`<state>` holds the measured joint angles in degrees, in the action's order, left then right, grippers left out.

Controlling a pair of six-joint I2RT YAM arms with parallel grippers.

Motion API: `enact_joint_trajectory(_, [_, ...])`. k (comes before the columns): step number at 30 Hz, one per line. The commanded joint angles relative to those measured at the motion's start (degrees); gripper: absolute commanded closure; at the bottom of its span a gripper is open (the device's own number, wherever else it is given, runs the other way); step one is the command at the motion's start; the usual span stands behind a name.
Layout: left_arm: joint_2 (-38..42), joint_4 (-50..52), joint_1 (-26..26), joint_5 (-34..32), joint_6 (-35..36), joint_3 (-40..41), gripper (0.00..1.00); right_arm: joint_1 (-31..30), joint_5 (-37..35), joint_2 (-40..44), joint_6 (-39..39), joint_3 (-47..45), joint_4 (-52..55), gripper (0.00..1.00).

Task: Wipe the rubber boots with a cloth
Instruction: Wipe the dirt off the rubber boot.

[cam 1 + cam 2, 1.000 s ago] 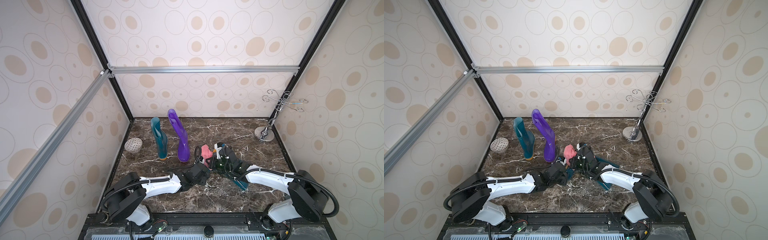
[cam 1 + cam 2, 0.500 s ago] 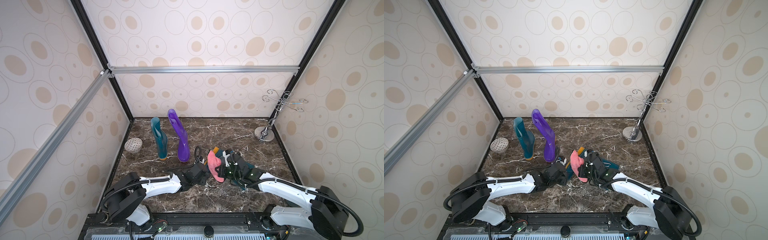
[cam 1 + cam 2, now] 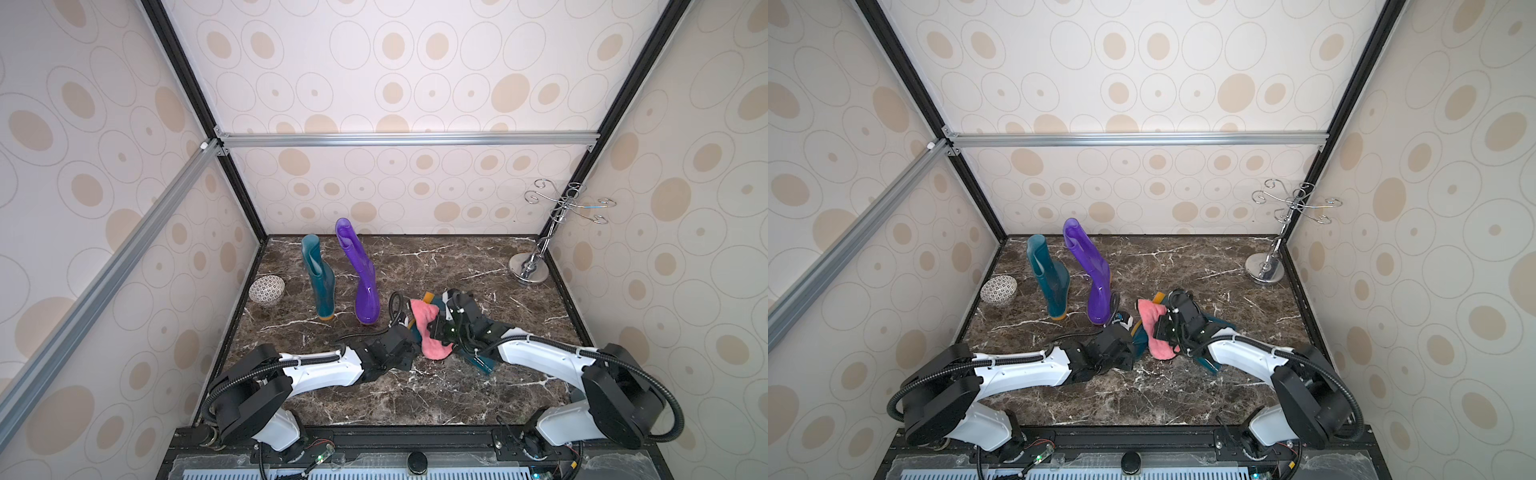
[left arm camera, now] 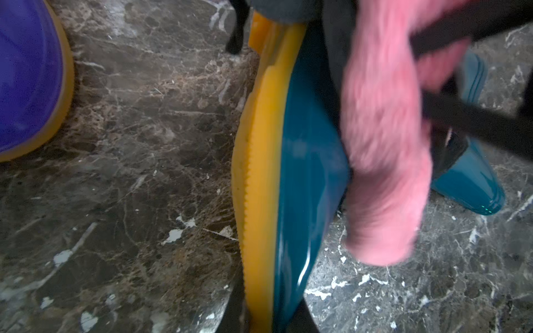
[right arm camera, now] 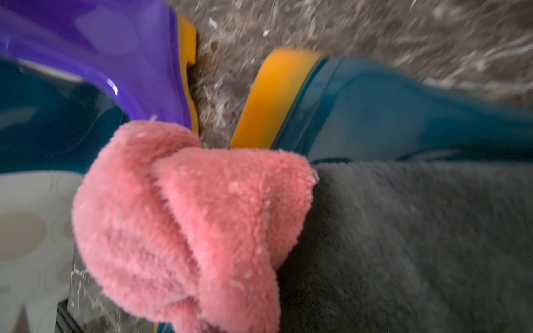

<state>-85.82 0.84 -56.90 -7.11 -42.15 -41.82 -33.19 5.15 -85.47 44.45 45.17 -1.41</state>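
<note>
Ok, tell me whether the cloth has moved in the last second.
Yes. The cloth has slid away from the standing purple boot, toward the robot's right and the front edge of the table.

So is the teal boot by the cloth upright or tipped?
Tipped: the teal boot lies on the marble, sole sideways, beneath the cloth.

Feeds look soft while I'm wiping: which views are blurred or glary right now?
Left wrist view: the fluffy pink terry cloth is motion-smeared, the dark marble floor fairly crisp, with a thin glare streak on the lying glossy dark teal rubber boot. Right wrist view: the floor is motion-streaked, the cloth close-up reads clearly. Both top views: sharp, evenly lit, soft shadows only.
</note>
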Motion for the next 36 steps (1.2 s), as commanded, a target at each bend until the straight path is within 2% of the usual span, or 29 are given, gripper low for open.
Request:
enact_joint_trajectory(1, [1.4,-0.2,-0.7,1.0,0.6,-1.3,1.00,2.7,1.0,-4.1,-0.1,3.5,1.4,1.00])
enact_joint_trajectory(6, [2.2,0.0,-0.7,0.5,0.1,-1.1,1.00,3.0,-4.9,-1.2,1.4,-1.5,3.9,1.00])
enact_joint_trajectory(13, [2.3,0.5,-0.6,-0.2,0.4,-1.5,1.00,3.3,-15.1,12.8,3.8,-12.0,16.5,1.00])
enact_joint_trajectory(19, [2.6,0.7,-0.1,-0.6,0.7,-1.6,1.00,4.7,-16.6,23.9,-1.1,-11.3,28.4,1.00])
enact_joint_trajectory(22, [2.8,0.1,0.0,-0.3,0.3,-1.1,1.00,4.7,-14.2,26.3,-4.0,-10.9,27.7,1.00])
enact_joint_trajectory(27, [2.5,-0.8,-0.1,0.2,-0.1,-0.8,1.00,4.6,-2.5,18.1,-4.4,-11.6,17.6,1.00])
enact_joint_trajectory(29, [2.4,-0.8,-0.1,0.4,-0.3,-0.8,1.00,3.9,3.2,13.8,-3.1,-11.6,9.8,1.00])
enact_joint_trajectory(31, [2.3,-0.8,-0.1,0.7,-0.5,-0.7,1.00,1.5,5.6,10.3,-3.0,-9.2,4.9,1.00])
enact_joint_trajectory(34, [2.3,-0.5,-0.1,0.3,-0.5,-0.8,1.00,-4.2,4.4,6.2,-5.4,-2.5,3.8,1.00])
enact_joint_trajectory(36, [2.7,-0.3,-0.1,0.0,-0.6,-0.6,1.00,-6.3,6.1,4.1,-5.1,0.4,1.2,1.00])
